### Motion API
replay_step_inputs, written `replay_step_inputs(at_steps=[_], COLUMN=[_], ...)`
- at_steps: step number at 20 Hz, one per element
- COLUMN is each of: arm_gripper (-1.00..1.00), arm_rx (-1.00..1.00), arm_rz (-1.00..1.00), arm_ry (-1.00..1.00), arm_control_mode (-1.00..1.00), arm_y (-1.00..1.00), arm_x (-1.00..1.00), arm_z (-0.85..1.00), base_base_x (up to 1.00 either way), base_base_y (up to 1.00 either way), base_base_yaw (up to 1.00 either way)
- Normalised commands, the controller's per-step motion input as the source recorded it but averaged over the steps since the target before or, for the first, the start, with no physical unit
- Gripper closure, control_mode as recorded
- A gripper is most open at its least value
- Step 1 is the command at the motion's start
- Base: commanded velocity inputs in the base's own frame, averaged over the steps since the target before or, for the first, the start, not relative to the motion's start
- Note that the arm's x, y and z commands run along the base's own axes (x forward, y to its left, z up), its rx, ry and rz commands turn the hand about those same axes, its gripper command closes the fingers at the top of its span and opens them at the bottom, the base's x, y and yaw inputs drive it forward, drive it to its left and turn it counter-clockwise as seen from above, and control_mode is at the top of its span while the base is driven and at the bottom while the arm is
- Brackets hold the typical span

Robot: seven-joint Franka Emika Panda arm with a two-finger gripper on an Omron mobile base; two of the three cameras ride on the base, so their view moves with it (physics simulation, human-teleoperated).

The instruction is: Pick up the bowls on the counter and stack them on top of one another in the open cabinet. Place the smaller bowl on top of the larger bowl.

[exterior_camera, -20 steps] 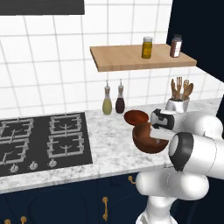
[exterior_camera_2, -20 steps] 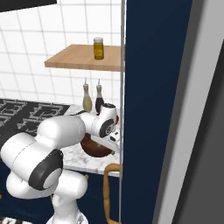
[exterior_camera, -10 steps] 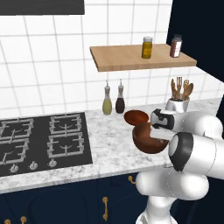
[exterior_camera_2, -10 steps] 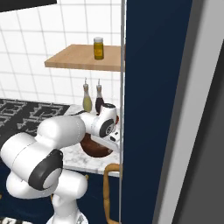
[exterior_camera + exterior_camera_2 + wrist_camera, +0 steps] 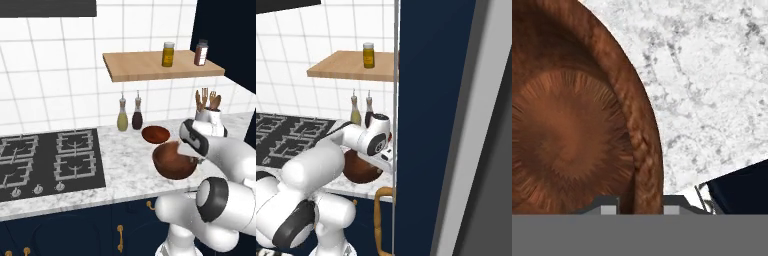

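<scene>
Dark brown, the larger bowl (image 5: 173, 160) sits on the counter (image 5: 120, 165), rim between the gripper (image 5: 640, 204) fingers, seemingly pinched. The smaller bowl (image 5: 155, 134) waits nearby; the open cabinet (image 5: 145, 66) holds neither.

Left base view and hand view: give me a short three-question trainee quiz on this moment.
1. True or false: the smaller bowl already sits on the open cabinet.
2. The end effector fingertips straddle which part of the larger bowl? A) its rim B) its base C) nothing
3. Fill in: two bottles stand against the tiled wall, beside the black ____.

Key: 1 false, it rests on the counter. 2 A. 3 hob.
</scene>
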Motion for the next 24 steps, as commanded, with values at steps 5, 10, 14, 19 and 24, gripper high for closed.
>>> replay_step_inputs(at_steps=[5,10,14,19,24], arm_gripper=[1.0,1.0,1.0,1.0,1.0], arm_rx=[0.0,0.0,0.01,0.04,0.1], arm_rz=[0.0,-0.03,-0.13,-0.23,-0.26], arm_ry=[-0.09,-0.05,-0.07,-0.05,-0.01], arm_control_mode=[-1.0,-1.0,-1.0,-1.0,-1.0], arm_y=[0.29,0.51,0.64,0.62,0.47], arm_x=[-0.53,-0.26,-0.22,-0.19,-0.36], arm_z=[0.73,0.9,0.84,0.91,1.0], base_base_x=[0.0,0.0,0.0,0.0,0.0], base_base_y=[0.0,0.0,0.0,0.0,0.0], base_base_yaw=[0.0,0.0,0.0,0.0,0.0])
